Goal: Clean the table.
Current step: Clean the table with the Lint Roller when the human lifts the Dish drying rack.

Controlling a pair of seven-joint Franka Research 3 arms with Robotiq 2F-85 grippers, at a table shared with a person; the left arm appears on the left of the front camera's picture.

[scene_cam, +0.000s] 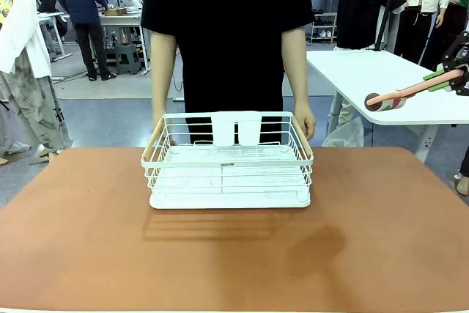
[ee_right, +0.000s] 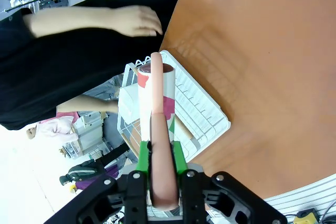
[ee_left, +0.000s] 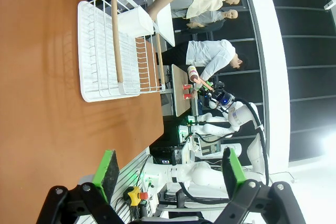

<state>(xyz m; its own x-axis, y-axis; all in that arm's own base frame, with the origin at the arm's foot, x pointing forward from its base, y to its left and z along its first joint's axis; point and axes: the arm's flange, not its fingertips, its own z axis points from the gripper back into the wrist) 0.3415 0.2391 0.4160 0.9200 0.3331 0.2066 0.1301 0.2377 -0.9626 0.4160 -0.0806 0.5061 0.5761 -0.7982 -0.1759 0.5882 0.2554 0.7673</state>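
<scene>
The terracotta table (scene_cam: 234,254) spreads across the front view, with a white wire basket (scene_cam: 229,163) standing on its far middle. High at the right, beyond the table's edge, my right gripper (scene_cam: 448,78) is shut on the pink handle of a lint roller (scene_cam: 399,95). In the right wrist view the lint roller (ee_right: 156,95) points away from my right gripper (ee_right: 160,156), above the basket (ee_right: 202,108) and the table (ee_right: 262,51). My left gripper (ee_left: 170,171) stands open above the table (ee_left: 42,108), nothing between its green pads (ee_left: 108,174).
A person in black stands behind the basket, one hand (scene_cam: 304,119) at its right corner. A white-topped table (scene_cam: 381,78) stands at the back right, under the lint roller. Other people stand farther back.
</scene>
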